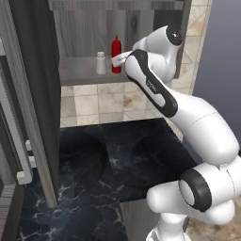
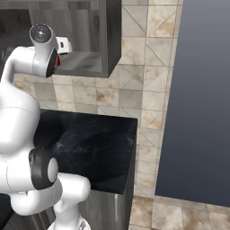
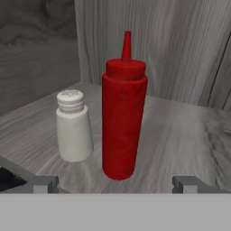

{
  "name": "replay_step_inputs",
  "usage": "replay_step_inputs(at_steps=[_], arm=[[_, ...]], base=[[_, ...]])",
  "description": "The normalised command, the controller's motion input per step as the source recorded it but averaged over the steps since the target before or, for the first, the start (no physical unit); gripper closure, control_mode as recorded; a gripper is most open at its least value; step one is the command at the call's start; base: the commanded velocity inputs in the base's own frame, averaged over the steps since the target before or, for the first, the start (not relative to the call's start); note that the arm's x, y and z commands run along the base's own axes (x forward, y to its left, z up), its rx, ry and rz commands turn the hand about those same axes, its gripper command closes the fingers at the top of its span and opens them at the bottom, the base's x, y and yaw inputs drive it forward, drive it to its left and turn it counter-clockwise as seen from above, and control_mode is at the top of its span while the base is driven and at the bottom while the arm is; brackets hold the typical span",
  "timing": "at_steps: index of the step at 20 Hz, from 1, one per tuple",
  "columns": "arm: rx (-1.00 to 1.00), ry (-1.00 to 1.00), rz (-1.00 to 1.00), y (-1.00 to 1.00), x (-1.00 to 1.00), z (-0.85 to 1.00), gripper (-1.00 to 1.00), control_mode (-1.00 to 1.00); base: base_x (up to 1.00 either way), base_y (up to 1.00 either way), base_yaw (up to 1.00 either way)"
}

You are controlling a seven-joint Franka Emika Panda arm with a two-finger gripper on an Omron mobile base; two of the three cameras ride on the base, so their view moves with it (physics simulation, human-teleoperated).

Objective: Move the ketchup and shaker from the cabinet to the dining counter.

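Note:
The ketchup [image 3: 122, 122], a slim red squeeze bottle, stands upright on the shelf of the open grey cabinet [image 1: 80, 70]. The shaker [image 3: 73, 126], stubby and white, stands just to its left, a small gap between them. My gripper [image 3: 115, 184] is open right in front of the ketchup, one fingertip [image 3: 41, 184] to each side of the bottle's base and nothing between them. From the left base view the ketchup [image 1: 116, 54] and shaker [image 1: 100, 63] show on the shelf, with my hand reaching in from the right, mostly behind my arm. The dining counter is out of view.
The cabinet door [image 1: 33, 94] stands swung open at the left, its bar handle [image 1: 14, 136] facing left. A black veined worktop [image 1: 108, 155] lies under the cabinet against a tiled wall [image 2: 148, 67]. The cabinet's side wall [image 2: 113, 36] is close on the right.

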Motion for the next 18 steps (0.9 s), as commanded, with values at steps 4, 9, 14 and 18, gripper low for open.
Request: replay_step_inputs(at_steps=[4, 9, 14, 18], arm=[[0.0, 0.07, 0.02, 0.05, 0.14, -0.04, -1.0, -1.0], [0.0, 0.01, 0.03, 0.02, 0.17, -0.02, -1.0, -1.0], [0.0, 0.0, 0.03, 0.0, 0.18, -0.02, -1.0, -1.0], [0.0, 0.0, 0.03, 0.02, 0.17, -0.1, -1.0, -1.0]], base=[[0.0, 0.0, 0.0], [0.0, 0.0, 0.0], [0.0, 0.0, 0.0], [0.0, 0.0, 0.0]])
